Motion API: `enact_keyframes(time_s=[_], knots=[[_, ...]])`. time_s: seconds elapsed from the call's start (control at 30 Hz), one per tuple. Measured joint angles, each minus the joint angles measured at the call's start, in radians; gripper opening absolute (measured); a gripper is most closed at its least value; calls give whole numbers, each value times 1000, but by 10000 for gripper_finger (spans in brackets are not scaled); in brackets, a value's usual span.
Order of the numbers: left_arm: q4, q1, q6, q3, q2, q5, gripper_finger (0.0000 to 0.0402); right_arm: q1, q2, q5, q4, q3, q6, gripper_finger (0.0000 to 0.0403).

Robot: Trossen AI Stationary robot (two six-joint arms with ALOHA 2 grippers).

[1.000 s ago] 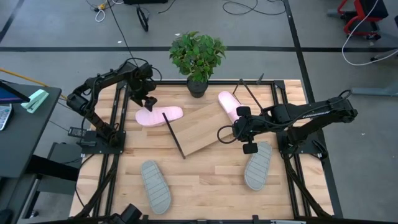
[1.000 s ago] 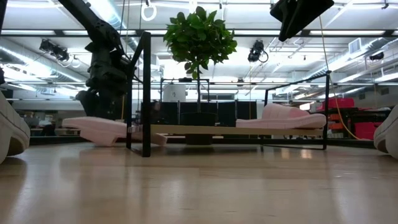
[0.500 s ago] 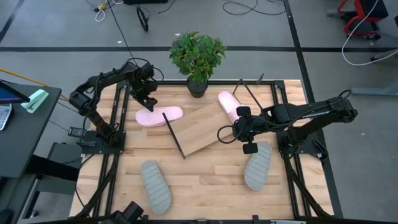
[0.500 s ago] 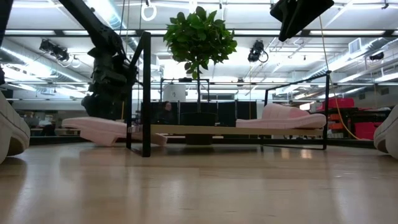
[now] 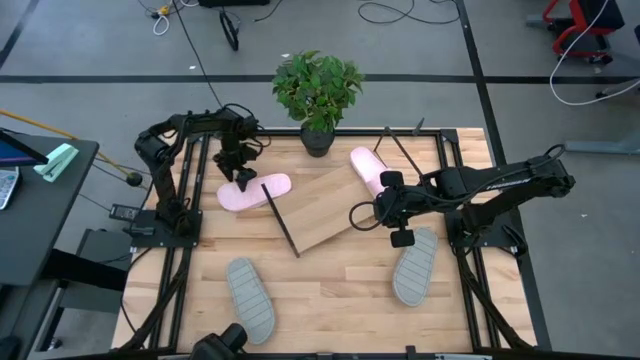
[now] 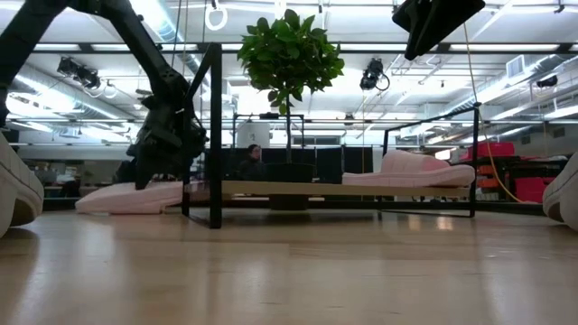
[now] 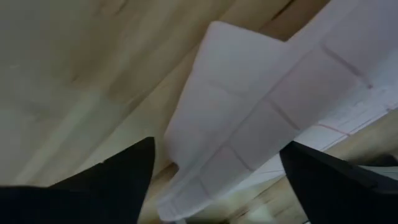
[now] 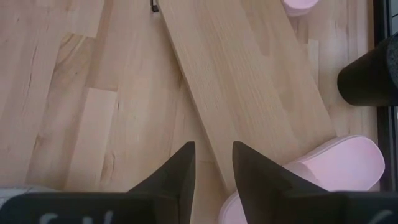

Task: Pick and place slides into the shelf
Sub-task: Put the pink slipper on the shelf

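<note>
The shelf (image 5: pixel 322 208) lies mid-surface, one slide (image 5: pixel 254 191) at its left end, another (image 5: pixel 368 168) at its right. Two slides (image 5: pixel 250 298) (image 5: pixel 415 265) lie nearer the front; a potted plant (image 5: pixel 317 95) stands behind.

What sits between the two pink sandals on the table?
The slanted shelf lies between the left pink sandal and the right one, clearest in the high view.

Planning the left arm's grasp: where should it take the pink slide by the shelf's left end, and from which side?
Grip the pink slide across its width at the end away from the shelf, coming from above. It lies flat on the table, long axis left to right, and its other end sits close to the shelf's black frame. The left end effector hangs over that free end, fingers open astride it.
</note>
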Motion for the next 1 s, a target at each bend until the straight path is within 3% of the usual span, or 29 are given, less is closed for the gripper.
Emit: enact_keyframes(time_s=[0.37,0.67,1.0], knots=[[2,-1,24,-1,20,21,141,0,0,1,0,0,-11,113],[-155,26,50,101,15,2,130,0,0,1,0,0,-19,113],[-370,74,19,353,-106,-163,98,0,0,1,0,0,-21,113]])
